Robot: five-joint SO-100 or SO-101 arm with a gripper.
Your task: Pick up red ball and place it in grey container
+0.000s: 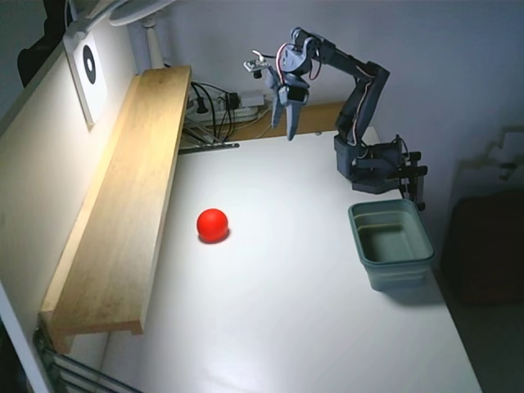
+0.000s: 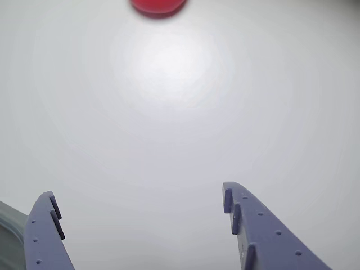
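- The red ball (image 1: pixel 212 224) sits alone on the white worktop (image 1: pixel 286 327), out in the open, well apart from the grey container (image 1: pixel 391 244) and nearer the wooden shelf (image 1: pixel 123 205) than the tub.
- In the wrist view the ball (image 2: pixel 158 5) only peeks in at the top edge: nothing grasped yet.
- The gripper (image 1: pixel 290 131) hangs high above the worktop's far end, fingers (image 2: pixel 256 225) spread wide and empty.
- My call for the reach: travel out over the ball, centre it between the fingers, drop straight down, and close gently. A smooth glossy sphere will roll off at any sideways nudge.
- The container is a matte grey-green tub, rounded corners, thick rim, tapered walls, empty inside, just beside the arm's base (image 1: pixel 372 168).
- The worktop looks flat, smooth and faintly shiny under the lamp.
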